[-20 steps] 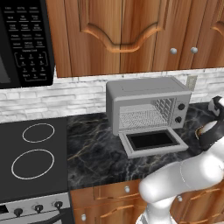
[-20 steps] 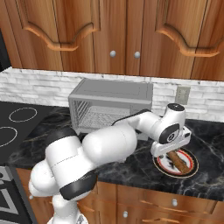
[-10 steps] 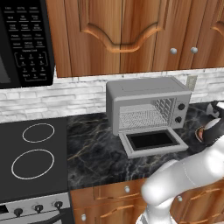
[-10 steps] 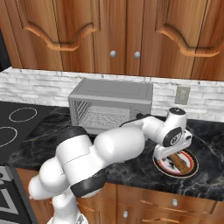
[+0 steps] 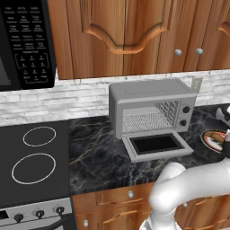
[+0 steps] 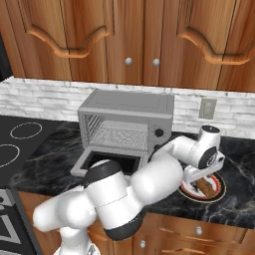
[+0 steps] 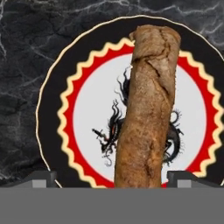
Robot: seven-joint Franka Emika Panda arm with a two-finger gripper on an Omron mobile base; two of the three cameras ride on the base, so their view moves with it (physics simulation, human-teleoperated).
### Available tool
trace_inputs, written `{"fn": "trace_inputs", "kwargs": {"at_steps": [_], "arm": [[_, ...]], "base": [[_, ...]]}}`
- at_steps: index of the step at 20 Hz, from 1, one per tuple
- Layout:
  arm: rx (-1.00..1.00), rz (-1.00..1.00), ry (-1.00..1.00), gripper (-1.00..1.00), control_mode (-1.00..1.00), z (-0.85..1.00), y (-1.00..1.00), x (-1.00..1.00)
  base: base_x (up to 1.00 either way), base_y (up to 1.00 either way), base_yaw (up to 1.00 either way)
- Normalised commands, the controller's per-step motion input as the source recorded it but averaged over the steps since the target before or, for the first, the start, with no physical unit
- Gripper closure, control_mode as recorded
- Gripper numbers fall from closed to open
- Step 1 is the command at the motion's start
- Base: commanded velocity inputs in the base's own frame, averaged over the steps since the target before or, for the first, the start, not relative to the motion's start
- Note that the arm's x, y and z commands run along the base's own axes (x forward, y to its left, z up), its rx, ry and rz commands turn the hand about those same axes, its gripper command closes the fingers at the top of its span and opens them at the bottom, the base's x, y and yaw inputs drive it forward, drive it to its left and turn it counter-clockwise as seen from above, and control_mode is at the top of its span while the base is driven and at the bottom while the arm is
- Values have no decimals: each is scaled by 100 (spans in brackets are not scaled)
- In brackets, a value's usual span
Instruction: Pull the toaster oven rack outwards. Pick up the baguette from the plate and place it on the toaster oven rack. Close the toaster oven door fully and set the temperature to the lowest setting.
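Note:
The baguette point(image 7: 148, 105) lies lengthwise across the plate point(image 7: 48, 109), which has a white centre with a dragon print and a dark rim. My gripper point(image 7: 116, 179) hangs open just above it, one fingertip point(image 7: 41, 177) on each side of the bread and neither touching it. In the right base view the gripper point(image 6: 198, 177) points down over the plate point(image 6: 219, 189) and baguette point(image 6: 205, 187), right of the toaster oven point(image 6: 127, 107). The toaster oven door point(image 6: 107, 164) lies dropped open. The toaster oven rack point(image 6: 122, 135) sits inside the cavity.
A black microwave point(image 5: 22, 40) hangs at the upper left above a black cooktop point(image 5: 36, 157). Wooden cabinets run above and below the dark marble counter point(image 5: 99, 157). A wall outlet point(image 6: 207, 108) sits behind the plate. The open door takes up the counter in front of the oven.
My hand has shifted a little to the right, over the plate and baguette. The jaws have stayed open. Oven, door and plate have not moved.

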Motion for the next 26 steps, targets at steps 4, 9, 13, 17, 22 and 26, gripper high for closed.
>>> {"fn": "trace_inputs", "kwargs": {"at_steps": [4, 9, 13, 17, 22, 26], "arm": [[7, 0, 3, -100, -100, -14, -11, 5], [2, 0, 3, -100, -100, -23, 0, 0], [0, 0, 0, -100, -100, -28, 0, 3], [0, 0, 0, -100, -100, -40, 0, 0], [0, 0, 0, -100, -100, -42, 0, 0], [0, 0, 1, 100, -100, -47, 1, 2]], "base": [[0, 0, 0], [0, 0, 0], [0, 0, 0], [0, 0, 0], [0, 0, 0], [0, 0, 0]]}}
